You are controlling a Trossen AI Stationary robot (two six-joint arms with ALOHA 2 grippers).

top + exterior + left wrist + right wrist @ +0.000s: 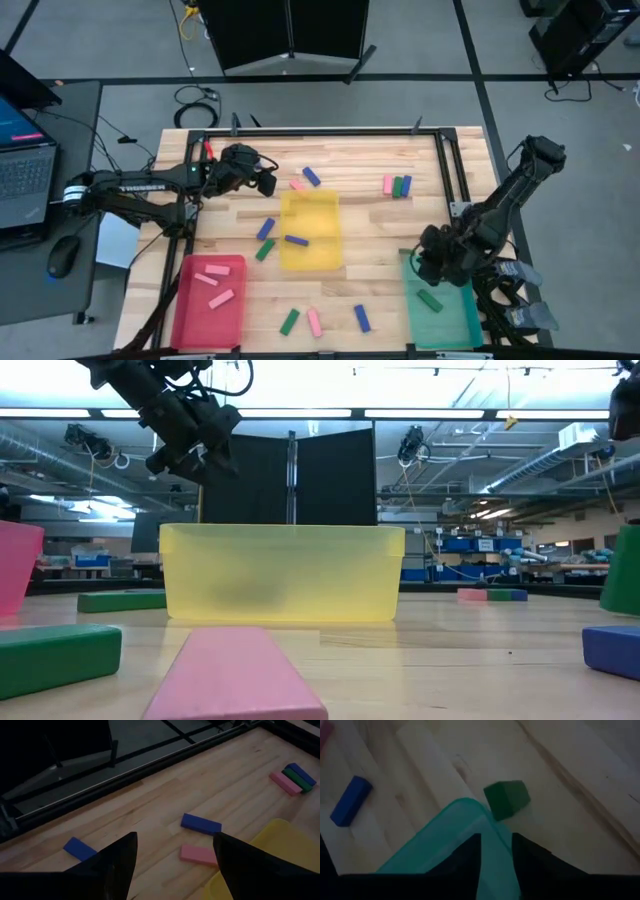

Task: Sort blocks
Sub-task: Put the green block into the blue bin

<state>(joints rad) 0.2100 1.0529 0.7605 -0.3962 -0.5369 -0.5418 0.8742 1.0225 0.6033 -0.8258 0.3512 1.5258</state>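
right wrist: green block (506, 798) beside tray (447, 837)

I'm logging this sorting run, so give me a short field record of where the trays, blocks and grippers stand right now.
red tray: near left, holds three pink blocks
yellow tray: table centre, holds one blue block
teal tray: near right, holds one green block
loose blocks: scattered around the yellow tray; a pink, green and blue trio lies side by side at the far right
left gripper: fingers open, above the table beyond the yellow tray's far left corner, empty
right gripper: over the teal tray's far edge, fingers narrowly apart astride its rim
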